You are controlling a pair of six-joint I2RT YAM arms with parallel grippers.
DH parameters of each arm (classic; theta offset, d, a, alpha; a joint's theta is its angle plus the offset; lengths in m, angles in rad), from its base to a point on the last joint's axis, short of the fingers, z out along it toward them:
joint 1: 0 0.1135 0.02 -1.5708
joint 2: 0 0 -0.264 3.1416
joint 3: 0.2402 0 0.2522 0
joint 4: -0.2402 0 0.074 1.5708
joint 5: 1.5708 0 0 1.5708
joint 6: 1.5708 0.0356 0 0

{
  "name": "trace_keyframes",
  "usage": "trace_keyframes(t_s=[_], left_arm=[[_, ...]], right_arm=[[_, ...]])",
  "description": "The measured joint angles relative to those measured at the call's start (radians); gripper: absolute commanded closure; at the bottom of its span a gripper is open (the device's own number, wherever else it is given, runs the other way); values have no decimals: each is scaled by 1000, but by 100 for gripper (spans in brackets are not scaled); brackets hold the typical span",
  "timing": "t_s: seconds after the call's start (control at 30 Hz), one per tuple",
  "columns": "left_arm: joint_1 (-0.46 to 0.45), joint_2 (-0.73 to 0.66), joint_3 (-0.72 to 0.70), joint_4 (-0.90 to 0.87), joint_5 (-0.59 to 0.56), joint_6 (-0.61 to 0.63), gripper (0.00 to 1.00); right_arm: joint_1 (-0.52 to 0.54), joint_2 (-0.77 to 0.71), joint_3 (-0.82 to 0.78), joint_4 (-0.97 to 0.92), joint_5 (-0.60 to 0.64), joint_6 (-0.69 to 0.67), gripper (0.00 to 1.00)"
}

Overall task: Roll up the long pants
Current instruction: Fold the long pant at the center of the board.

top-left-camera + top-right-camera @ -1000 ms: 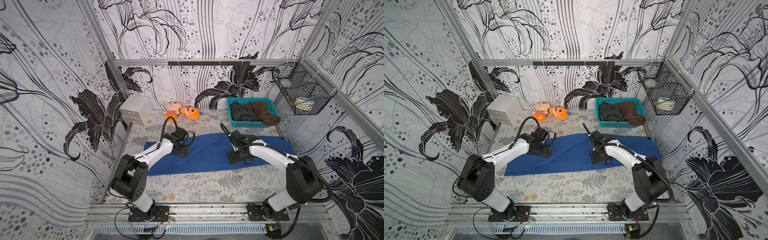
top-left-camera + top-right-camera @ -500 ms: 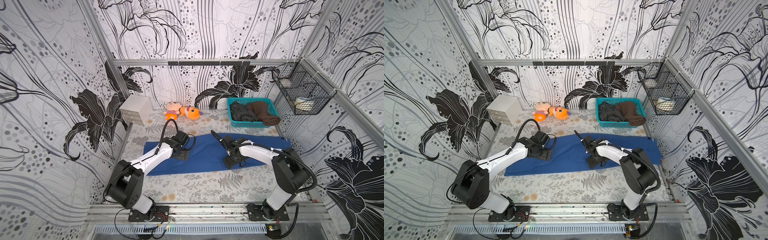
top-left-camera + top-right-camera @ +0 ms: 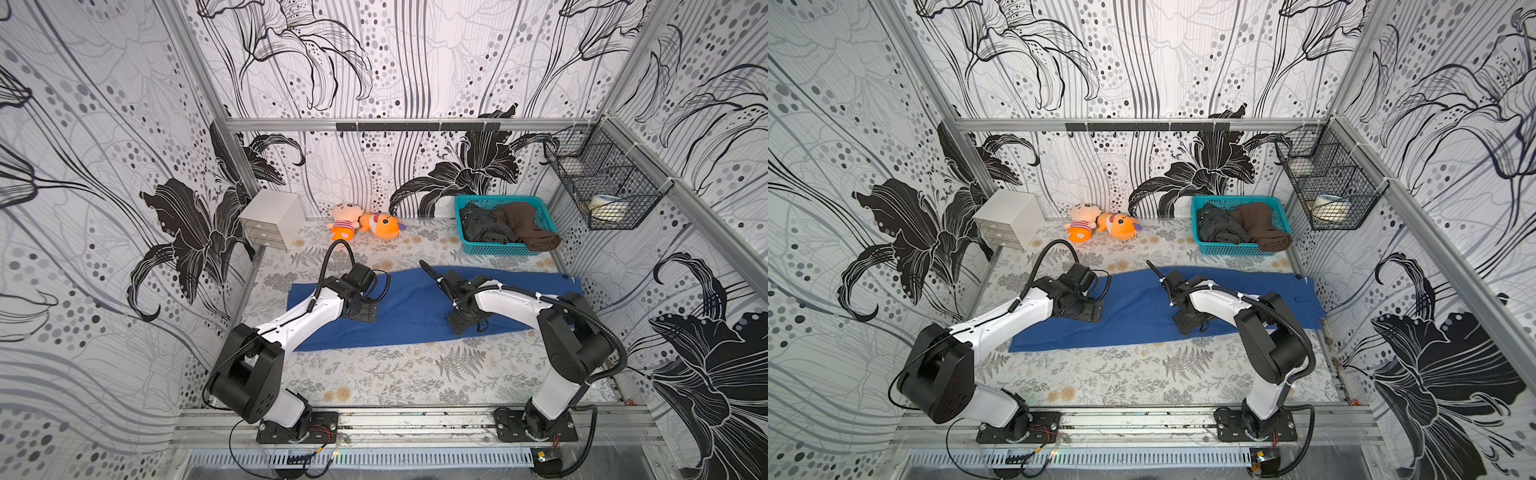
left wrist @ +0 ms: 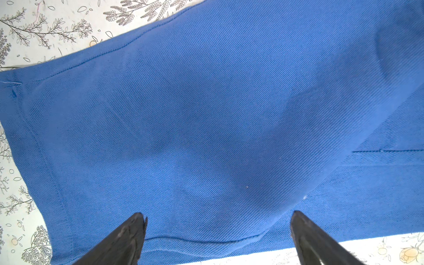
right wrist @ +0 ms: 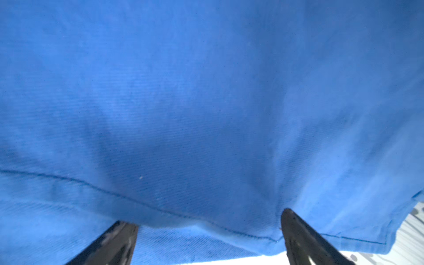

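The long pants [image 3: 415,305] lie flat and not rolled across the middle of the counter [image 3: 395,374], with their length parallel to the back edge. One end is near the left edge of the counter and the other end reaches the right edge.

The left arm [image 3: 291,322] rises from its base at the front edge and bends at a big black joint. From there it stretches forward and toward the middle, low over the counter. Its wrist turns down, so the left hand [image 3: 365,311] points at the left part of the pants. In the left wrist view its two fingers [image 4: 134,231] stand wide apart, with only blue cloth between them, and they grip nothing.

The right arm [image 3: 511,301] goes up from its base at the front edge, near the right corner, to a high elbow. Then its white forearm runs leftward over the pants. The right hand [image 3: 465,324] points down at the middle part of the pants, close to their front border. In the right wrist view its fingers [image 5: 298,227] are also wide apart and hold nothing. Whether the tips press the cloth or only come very near, I cannot tell.
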State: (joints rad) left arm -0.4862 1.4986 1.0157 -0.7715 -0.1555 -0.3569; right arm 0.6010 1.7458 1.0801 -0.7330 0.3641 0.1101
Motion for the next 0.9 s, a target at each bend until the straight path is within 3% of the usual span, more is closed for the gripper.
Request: trace_keyframes(t_s=[0.4,0.6,0.73,0.9], left_arm=[[0,0,0,0,3,0,1],[0,0,0,0,3,0,1],[0,0,-12,16,9,0,1],[0,0,-26,23,14,-3,1]], right_arm=[[-1,22,22,23,-10,-25,4],[0,28,25,39,5,-24,28],[-1,27,19,65,14,-25,32],[-1,26,11,74,19,-23,51]])
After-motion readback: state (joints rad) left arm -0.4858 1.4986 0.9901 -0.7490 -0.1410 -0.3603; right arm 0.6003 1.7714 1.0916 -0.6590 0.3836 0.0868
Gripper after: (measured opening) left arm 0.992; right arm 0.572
